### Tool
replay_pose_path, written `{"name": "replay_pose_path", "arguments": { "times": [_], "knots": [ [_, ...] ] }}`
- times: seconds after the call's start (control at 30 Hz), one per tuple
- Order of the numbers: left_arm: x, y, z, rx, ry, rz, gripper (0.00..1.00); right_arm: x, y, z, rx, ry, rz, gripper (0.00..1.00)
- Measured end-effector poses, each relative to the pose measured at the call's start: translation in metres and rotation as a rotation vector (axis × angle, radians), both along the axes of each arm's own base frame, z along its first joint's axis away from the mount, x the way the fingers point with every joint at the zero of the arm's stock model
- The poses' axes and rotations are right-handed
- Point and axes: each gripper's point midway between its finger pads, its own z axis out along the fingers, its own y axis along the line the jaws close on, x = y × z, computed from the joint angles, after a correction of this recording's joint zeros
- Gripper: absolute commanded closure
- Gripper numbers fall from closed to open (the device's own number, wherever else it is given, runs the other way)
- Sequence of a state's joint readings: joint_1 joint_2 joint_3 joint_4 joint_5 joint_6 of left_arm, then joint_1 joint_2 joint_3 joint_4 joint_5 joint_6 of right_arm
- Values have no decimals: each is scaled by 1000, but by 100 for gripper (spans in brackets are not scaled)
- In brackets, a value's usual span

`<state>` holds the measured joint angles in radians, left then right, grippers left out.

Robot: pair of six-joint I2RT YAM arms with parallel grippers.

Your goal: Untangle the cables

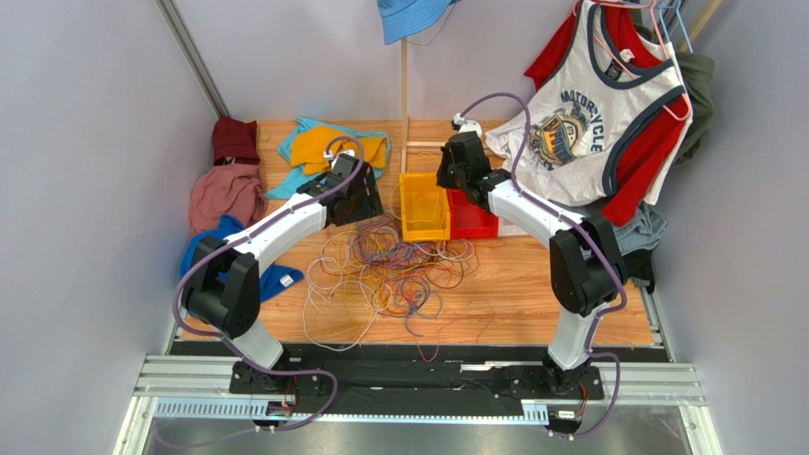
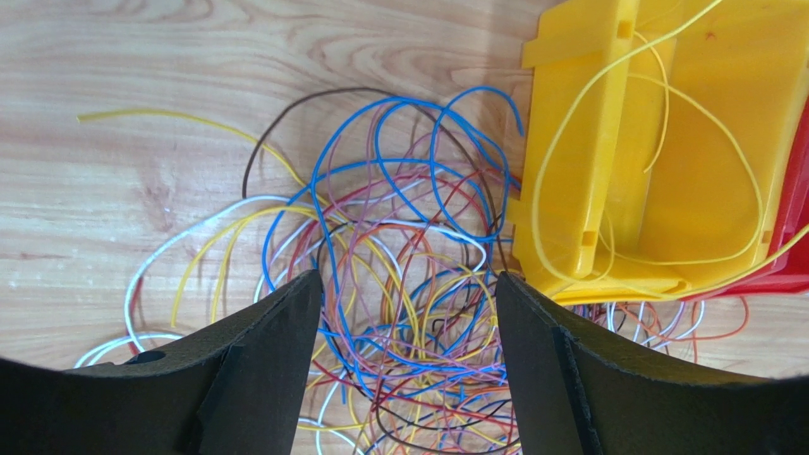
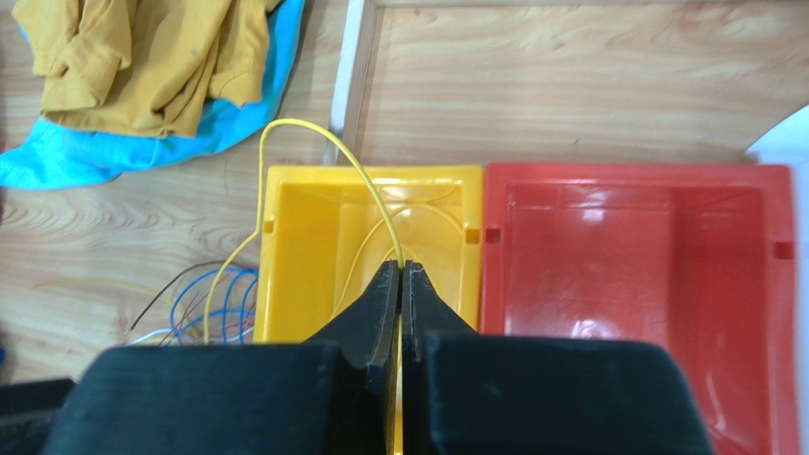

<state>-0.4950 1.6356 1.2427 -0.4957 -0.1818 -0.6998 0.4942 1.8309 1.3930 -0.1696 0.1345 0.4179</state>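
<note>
A tangle of thin cables (image 1: 389, 270) in white, yellow, orange, purple, blue and red lies on the wooden table, in front of the bins. My left gripper (image 2: 406, 284) is open and empty, its jaws spread above the tangle's far part (image 2: 408, 313); it shows in the top view (image 1: 366, 204) too. My right gripper (image 3: 401, 268) is shut on a yellow cable (image 3: 313, 137) above the yellow bin (image 3: 285, 275). That cable arcs up from the jaws and drops left of the bin toward the tangle. More yellow cable loops lie inside the yellow bin (image 2: 665, 190).
A red bin (image 3: 636, 284) stands right of the yellow bin (image 1: 423, 210). Clothes lie at the back left: yellow and blue cloth (image 1: 328, 147), pink and maroon cloth (image 1: 226, 185). A shirt (image 1: 579, 123) hangs at the back right. A thin wooden post (image 1: 404, 95) stands behind the bins.
</note>
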Motion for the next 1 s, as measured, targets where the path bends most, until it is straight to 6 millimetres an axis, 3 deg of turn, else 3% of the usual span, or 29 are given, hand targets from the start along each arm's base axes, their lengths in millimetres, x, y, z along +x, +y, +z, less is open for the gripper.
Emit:
{"name": "replay_pose_path", "arguments": {
  "times": [0.13,0.3,0.57,0.77,1.0],
  "knots": [
    [-17,5,-8,-34,15,20,24,6,-6,10,-22,-46,-22,100],
    [-39,12,-4,-104,-7,64,24,8,-17,38,-35,-130,-56,100],
    [-80,24,-11,-199,-7,106,26,-4,-37,66,-80,-218,-104,100],
    [-102,35,-17,-218,-4,125,26,-16,-48,57,-147,-218,-132,100],
    [-106,37,1,-258,-58,125,26,-37,-59,28,-249,-187,-160,100]
  ]
}}
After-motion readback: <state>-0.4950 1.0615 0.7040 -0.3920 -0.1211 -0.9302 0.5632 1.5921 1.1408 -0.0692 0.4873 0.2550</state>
